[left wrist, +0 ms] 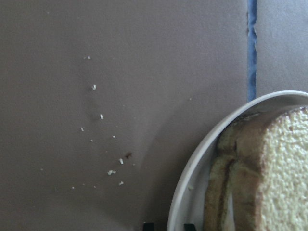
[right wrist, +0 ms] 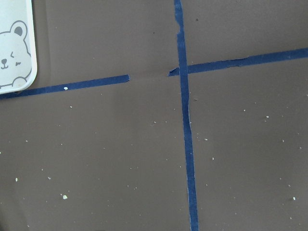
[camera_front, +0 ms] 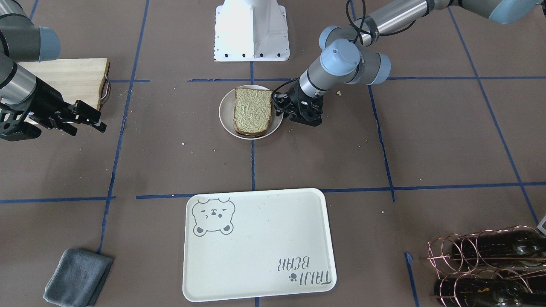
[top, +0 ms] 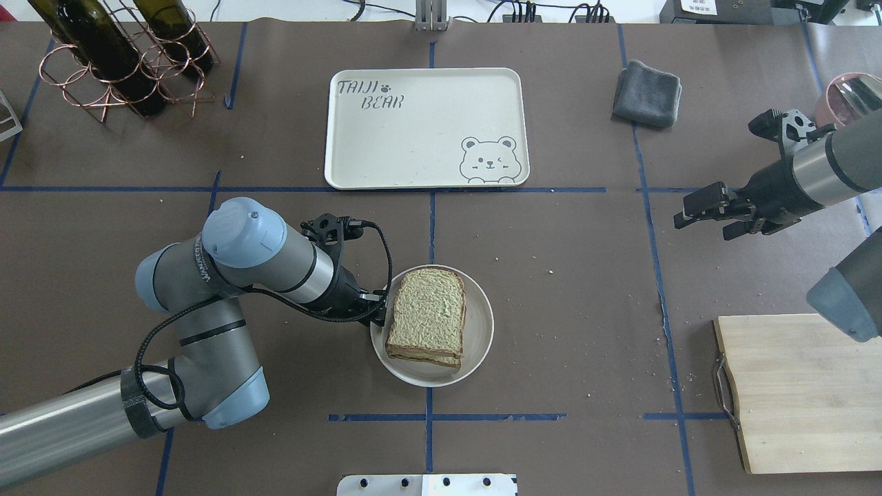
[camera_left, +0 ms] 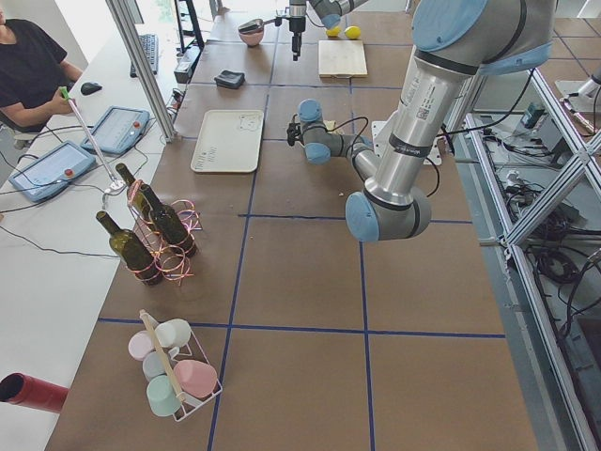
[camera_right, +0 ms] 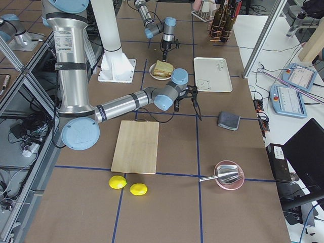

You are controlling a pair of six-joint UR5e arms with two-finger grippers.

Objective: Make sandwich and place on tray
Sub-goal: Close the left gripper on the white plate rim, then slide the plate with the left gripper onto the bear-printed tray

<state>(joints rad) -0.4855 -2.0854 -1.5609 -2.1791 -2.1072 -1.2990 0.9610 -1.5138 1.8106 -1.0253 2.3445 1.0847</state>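
Observation:
The sandwich [top: 427, 313], two stacked bread slices with dark crust, lies on a small round white plate [top: 482, 324] at the table's middle. It also shows in the front view [camera_front: 253, 111] and the left wrist view [left wrist: 284, 173]. No egg shows. My left gripper [top: 380, 313] is at the plate's left rim. In the left wrist view its jaws straddle the plate's rim [left wrist: 192, 168] closely. The cream tray [top: 413, 131] with the bear drawing lies empty beyond the plate. My right gripper [top: 682, 210] is open and empty, above the bare table to the right.
A wooden cutting board [top: 799, 393] lies at the near right. A folded grey cloth [top: 648, 93] sits right of the tray. A copper rack with wine bottles [top: 117, 62] stands at the far left. A pink bowl [top: 847, 93] sits at the far right.

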